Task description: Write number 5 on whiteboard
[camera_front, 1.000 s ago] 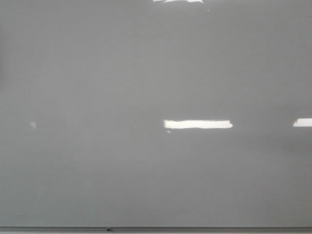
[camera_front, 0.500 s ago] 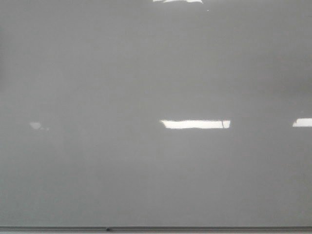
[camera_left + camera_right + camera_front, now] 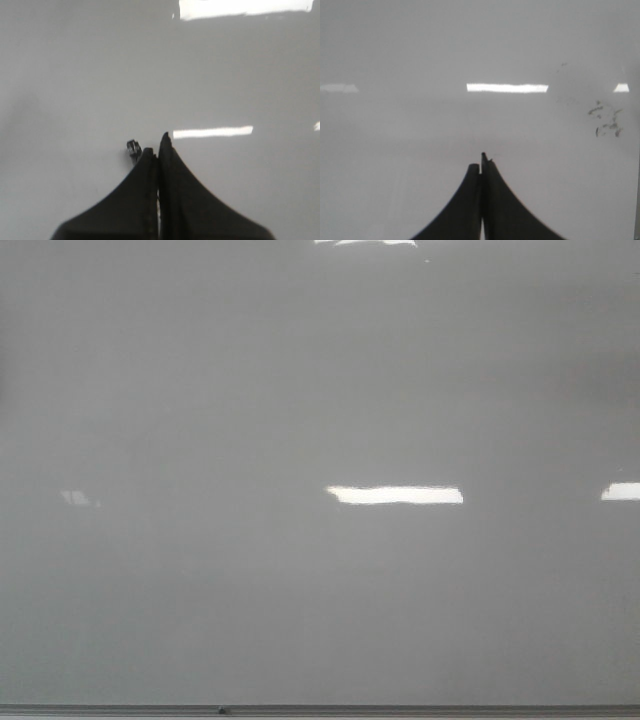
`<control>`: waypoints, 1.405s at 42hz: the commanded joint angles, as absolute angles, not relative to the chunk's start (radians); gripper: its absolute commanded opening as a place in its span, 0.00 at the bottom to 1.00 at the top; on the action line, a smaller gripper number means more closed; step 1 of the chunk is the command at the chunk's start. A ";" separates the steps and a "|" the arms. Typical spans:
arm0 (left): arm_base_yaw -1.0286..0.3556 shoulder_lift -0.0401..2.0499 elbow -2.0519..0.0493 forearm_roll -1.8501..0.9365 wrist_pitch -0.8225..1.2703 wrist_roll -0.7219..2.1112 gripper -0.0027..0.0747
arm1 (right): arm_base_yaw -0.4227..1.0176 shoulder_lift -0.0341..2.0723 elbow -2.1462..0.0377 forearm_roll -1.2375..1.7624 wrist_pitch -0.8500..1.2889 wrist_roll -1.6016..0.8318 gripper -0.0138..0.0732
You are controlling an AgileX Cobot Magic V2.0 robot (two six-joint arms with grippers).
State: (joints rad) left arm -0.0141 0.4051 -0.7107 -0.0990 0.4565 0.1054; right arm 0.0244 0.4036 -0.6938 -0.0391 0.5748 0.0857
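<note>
Your left hand (image 3: 159, 150) and right hand (image 3: 481, 167) are both pinched closed over the whiteboard, with a dark marker-like object at the left fingers.

- Whiteboard (image 3: 420, 45) fills the right wrist view: glossy, pale grey.
- Right gripper (image 3: 481, 162): two dark fingers (image 3: 502, 210) pressed together, only a hairline seam between them, tips close above the board. Nothing visible between them.
- Bright rectangular light glint (image 3: 507, 88) on the board beyond the fingertips; a smaller glint (image 3: 621, 88) and a faint one (image 3: 339, 88) in line with it.
- Patch of faint dark smudges (image 3: 606, 120) off to one side, well apart from the gripper. Shape unreadable.
</note>
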 commanded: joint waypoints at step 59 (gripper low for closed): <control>0.010 1.320 -0.906 -0.195 0.168 0.083 0.77 | 0.024 0.677 -0.675 -0.049 0.453 0.050 0.84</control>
